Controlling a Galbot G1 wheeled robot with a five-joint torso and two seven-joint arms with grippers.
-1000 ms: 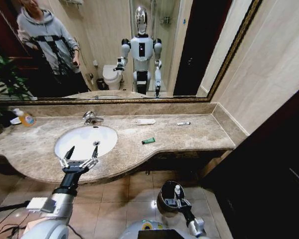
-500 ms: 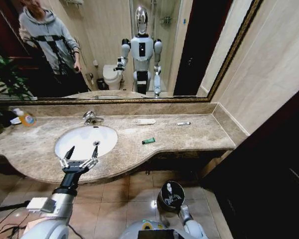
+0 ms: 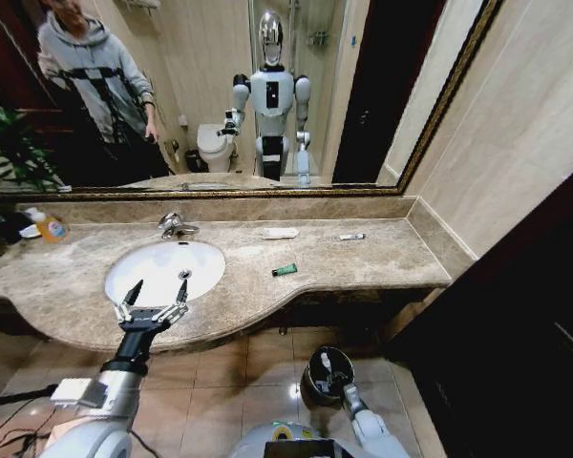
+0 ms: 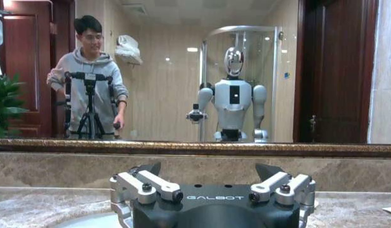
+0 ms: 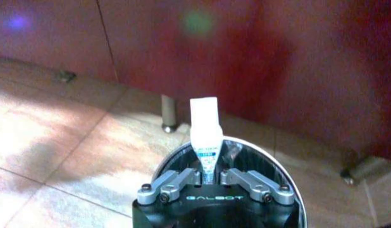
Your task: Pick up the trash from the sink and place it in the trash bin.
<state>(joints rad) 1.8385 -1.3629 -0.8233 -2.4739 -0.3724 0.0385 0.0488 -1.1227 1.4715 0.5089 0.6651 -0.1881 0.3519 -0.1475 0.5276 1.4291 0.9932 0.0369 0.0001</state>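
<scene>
1. Two hands at separate spots: right hand (image 5: 209, 178) low over the floor, fingers clamped on a white-blue tube (image 5: 204, 128), directly above the black trash bin (image 3: 315, 386) with its shiny rim.
2. Left hand (image 3: 151, 310) spread apart, hovering at the near edge of the white sink (image 3: 162, 270).
3. Lying on the marble table (image 3: 382, 258): green stick (image 3: 285, 270), flat white packet (image 3: 280, 233), thin white tube (image 3: 351, 237).
4. Orange soap bottle (image 3: 46, 225) at far left.
</scene>
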